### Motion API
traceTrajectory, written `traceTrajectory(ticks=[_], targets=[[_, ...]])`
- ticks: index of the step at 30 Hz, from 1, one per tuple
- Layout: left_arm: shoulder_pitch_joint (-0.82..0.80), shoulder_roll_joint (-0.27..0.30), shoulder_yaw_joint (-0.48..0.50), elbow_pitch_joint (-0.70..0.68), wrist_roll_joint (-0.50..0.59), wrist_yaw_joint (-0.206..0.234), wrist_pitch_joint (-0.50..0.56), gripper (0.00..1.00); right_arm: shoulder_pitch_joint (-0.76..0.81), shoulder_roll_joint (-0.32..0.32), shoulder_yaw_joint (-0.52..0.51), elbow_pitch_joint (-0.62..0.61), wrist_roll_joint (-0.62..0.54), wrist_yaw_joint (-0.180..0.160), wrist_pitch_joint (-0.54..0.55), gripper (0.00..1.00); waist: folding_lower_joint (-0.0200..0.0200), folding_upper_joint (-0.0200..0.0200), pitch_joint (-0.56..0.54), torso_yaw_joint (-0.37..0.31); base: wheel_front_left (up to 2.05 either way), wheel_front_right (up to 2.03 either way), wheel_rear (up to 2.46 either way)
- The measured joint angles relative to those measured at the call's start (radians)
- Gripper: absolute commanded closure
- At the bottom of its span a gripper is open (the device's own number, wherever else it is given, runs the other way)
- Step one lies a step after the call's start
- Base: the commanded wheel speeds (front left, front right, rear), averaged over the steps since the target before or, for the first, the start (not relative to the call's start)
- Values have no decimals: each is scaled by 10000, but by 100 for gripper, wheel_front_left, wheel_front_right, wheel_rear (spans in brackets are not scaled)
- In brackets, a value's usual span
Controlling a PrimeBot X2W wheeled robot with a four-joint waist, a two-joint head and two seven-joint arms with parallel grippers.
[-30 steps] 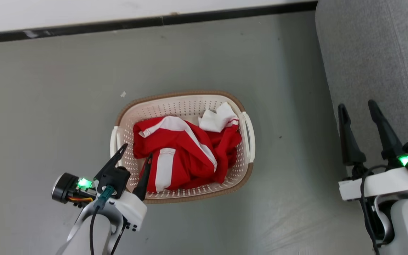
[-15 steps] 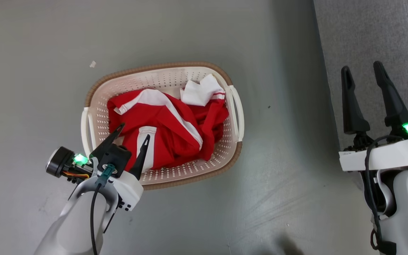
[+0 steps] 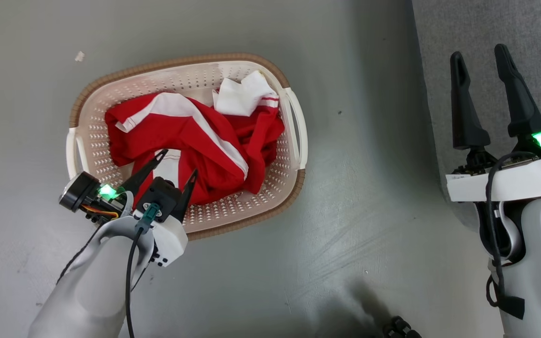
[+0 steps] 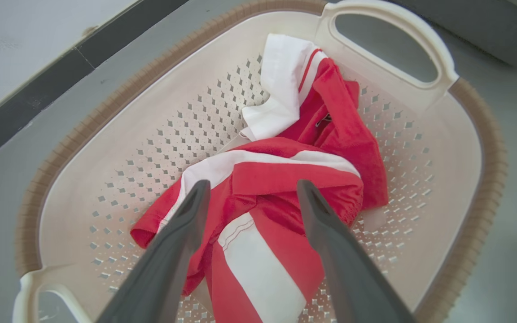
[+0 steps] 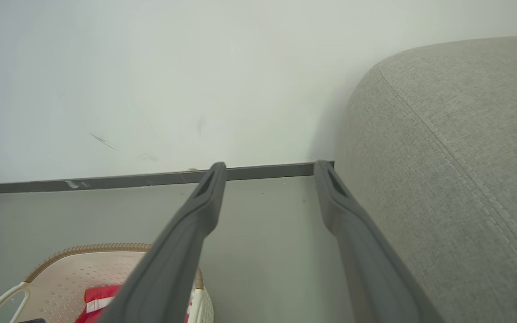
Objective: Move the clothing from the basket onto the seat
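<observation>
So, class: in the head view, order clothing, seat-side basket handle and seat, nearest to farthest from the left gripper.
1. Clothing, directly under the open left gripper.
2. Basket handle, further right.
3. Seat, far right.

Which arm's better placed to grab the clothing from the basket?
Left. Its open left gripper hangs directly over the clothing in the basket, fingers pointing into the pile. The right gripper, also open, is off by the seat.
</observation>
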Motion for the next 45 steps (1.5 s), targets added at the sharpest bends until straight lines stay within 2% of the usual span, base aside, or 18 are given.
traceTrajectory(ticks=[16,32,45], targets=[[-790,362,-128,1009,395,0,219,0,-793,2,19,4,393,0,-2,0,-1,0,927,-734,0,0,0],[-1375,403,-213,1860,568,17,533,0,-1205,2,113,21,510,0,-2,0,-1,0,1404,-1103,0,0,0],[-1783,384,-138,2556,817,694,1053,0,-1216,4,138,86,514,0,-2,0,-1,0,1464,-1176,0,0,0]])
